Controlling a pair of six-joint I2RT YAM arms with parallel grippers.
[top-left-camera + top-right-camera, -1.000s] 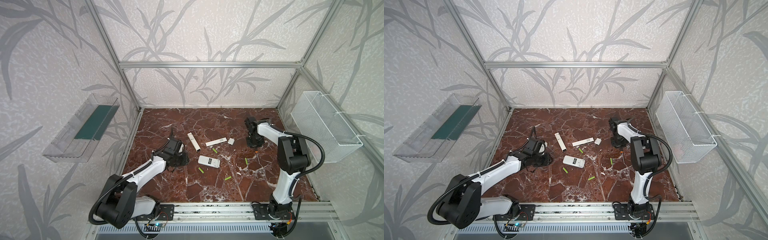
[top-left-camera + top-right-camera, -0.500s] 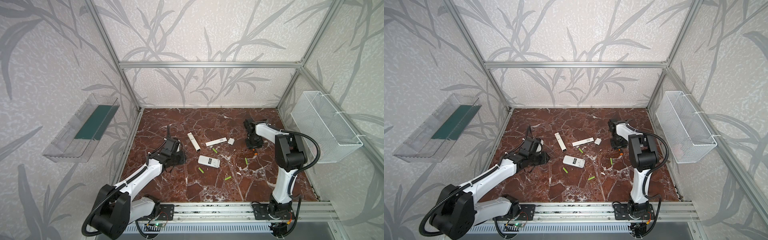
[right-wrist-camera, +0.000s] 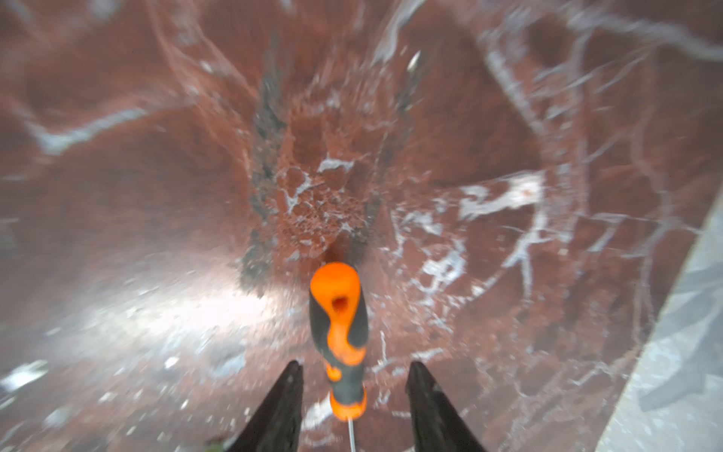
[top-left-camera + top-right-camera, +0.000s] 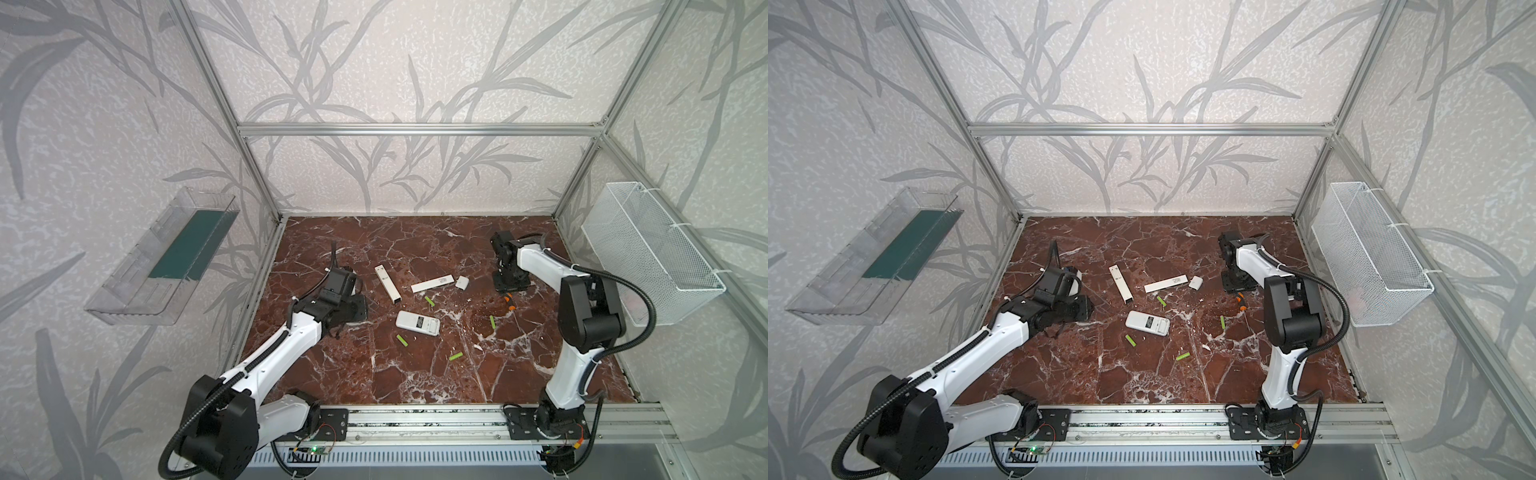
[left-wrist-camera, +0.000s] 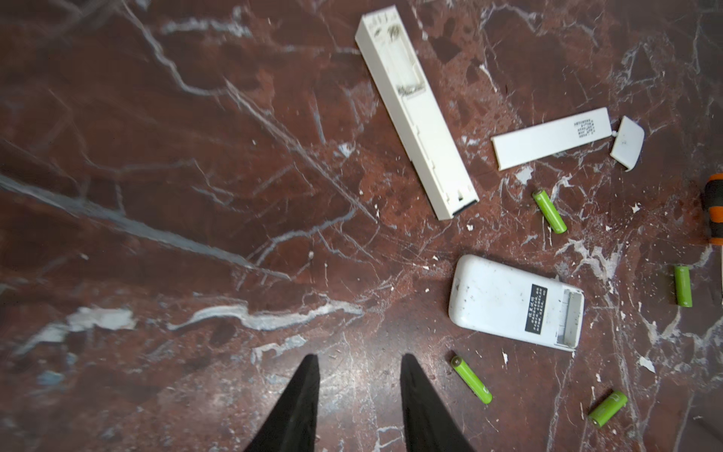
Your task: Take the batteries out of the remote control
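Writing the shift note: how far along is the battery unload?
Done: four batteries lie loose on the table; wide remote and slim remote bays look empty. In hand: nothing; left gripper open, right gripper open astride the screwdriver. Left: seemingly nothing.

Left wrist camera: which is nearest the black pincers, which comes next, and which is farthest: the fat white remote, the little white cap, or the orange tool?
1. Fat white remote: nearest, just off to one side of the left gripper.
2. Little white cap: well beyond the remote.
3. Orange tool: farthest, only partly in view.
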